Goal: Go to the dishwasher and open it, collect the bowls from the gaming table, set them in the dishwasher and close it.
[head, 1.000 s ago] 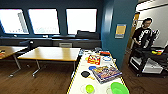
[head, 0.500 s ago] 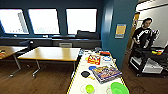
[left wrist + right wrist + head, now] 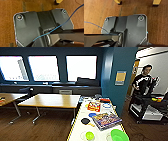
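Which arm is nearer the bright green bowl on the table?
Right, probably: the bright green bowl sits right of the head view's middle. Both arms hang low over the floor, the left one farther.

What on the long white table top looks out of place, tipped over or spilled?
Nothing looks spilled or tipped. The bright green round bowl and the smaller yellow-green bowl sit upright at the near end of the white-topped table. The colourful flat box lies slightly askew behind them.
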Motion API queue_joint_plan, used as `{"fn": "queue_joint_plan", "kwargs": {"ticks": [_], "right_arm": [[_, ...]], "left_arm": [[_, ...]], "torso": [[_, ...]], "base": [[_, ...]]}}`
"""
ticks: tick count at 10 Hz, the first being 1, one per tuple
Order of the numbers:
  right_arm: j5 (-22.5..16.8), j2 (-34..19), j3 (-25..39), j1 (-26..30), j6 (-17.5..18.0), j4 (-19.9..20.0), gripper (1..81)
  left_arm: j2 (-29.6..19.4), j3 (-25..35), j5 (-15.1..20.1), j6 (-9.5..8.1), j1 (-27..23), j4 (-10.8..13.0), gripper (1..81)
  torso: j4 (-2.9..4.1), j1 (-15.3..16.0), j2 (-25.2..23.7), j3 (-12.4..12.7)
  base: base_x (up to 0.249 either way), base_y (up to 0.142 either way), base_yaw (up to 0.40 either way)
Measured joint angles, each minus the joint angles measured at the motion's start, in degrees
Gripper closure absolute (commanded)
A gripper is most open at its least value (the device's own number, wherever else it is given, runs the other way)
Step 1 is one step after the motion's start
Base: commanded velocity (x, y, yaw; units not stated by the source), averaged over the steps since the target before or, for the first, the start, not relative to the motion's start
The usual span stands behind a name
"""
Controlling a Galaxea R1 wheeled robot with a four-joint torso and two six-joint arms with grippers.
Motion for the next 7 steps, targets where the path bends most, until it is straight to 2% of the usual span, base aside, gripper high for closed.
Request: {"fn": "queue_joint_plan", "kwargs": {"ticks": [4,5,7], "right_arm": [[2.45,-16.43,19.58,2.78,2.33,0.33,1.0],[3.17,-21.53,24.02,4.52,2.46,0.63,1.0],[3.19,-31.81,32.17,7.45,3.01,1.46,1.0]], "left_arm": [[0.2,0.0,-0.15,0.0,0.0,0.0,1.0],[0.2,0.0,-0.2,0.0,-0.11,0.0,1.0],[0.2,0.0,-0.37,0.0,-0.45,0.0,1.0]], "torso": [[0.0,0.0,0.0,-0.09],[0.0,-0.02,0.0,-0.64],[0.0,-0.05,0.0,-3.41]], "base": [[0.0,0.0,0.0],[0.0,0.0,0.0],[0.0,0.0,0.0]]}}
